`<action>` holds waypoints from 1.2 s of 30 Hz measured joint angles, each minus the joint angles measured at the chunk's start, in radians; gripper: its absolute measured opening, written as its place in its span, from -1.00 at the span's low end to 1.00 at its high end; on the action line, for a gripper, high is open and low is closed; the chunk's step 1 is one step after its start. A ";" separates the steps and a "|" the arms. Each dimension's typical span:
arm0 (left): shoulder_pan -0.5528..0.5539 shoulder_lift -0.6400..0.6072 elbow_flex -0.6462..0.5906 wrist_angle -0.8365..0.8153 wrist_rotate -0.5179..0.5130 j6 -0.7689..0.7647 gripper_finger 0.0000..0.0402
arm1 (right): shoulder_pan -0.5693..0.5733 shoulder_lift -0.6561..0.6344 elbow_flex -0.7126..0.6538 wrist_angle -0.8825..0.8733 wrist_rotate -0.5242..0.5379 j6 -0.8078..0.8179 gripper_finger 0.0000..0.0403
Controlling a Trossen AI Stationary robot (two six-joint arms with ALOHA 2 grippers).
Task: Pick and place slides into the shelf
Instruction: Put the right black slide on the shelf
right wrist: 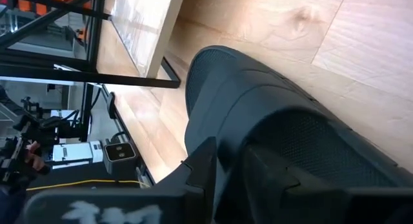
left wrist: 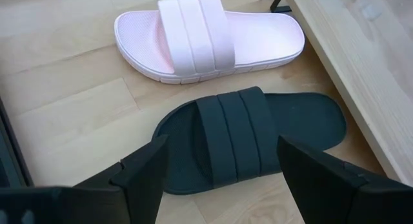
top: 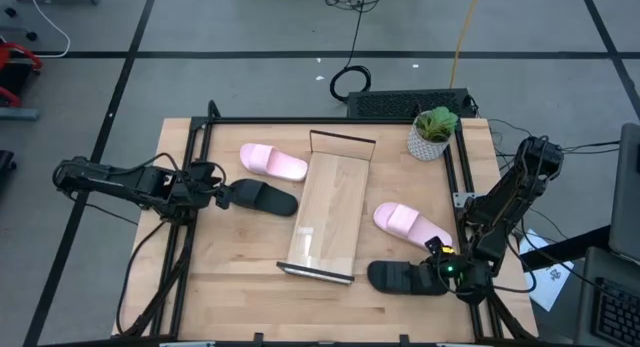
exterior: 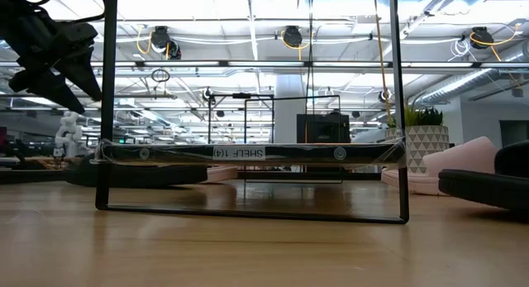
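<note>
Rubbery, light, bendy; best pinched across the wide strap or a side edge. Four slides on the table: two pink (top: 272, 161) (top: 410, 223), two black (top: 258, 196) (top: 405, 277), none on the shelf (top: 330, 215). Left gripper (left wrist: 222, 169) spread at nine o'clock; right gripper (right wrist: 226, 169) pinching at five o'clock.

Four slides lie on the desk (top: 230, 277): two pink and two black. One pink slide (top: 272, 161) and one black slide (top: 258, 196) sit on the left side of the shelf (top: 328, 207); the other pink slide (top: 410, 223) and the other black slide (top: 405, 277) sit on its right side. There is one shelf, and one potted plant (top: 433, 132) at the far right corner. Two arms reach in, one from each side.
</note>
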 joint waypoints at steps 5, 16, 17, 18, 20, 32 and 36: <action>0.000 0.000 0.000 0.000 0.000 -0.001 0.41 | -0.017 0.000 0.000 0.009 -0.002 -0.025 -0.84; 0.000 0.000 0.000 0.000 0.000 -0.003 0.41 | -0.064 -0.010 0.000 0.149 0.000 -0.111 -0.98; 0.000 0.000 0.000 0.000 0.000 -0.002 0.41 | -0.064 -0.018 0.000 0.180 0.000 -0.120 -0.98; 0.000 0.000 0.000 0.000 0.000 -0.001 0.41 | -0.064 -0.028 0.000 0.211 0.001 -0.134 -0.99; 0.000 0.000 0.000 0.000 0.000 0.000 0.41 | -0.064 -0.056 0.000 0.265 0.002 -0.172 -0.99; 0.000 0.000 0.000 0.000 0.000 0.002 0.41 | -0.202 -0.329 0.043 0.292 0.239 -0.597 -1.00; 0.000 0.000 0.000 0.000 0.001 -0.002 0.41 | -0.348 -0.374 0.087 0.322 0.165 -0.733 -1.00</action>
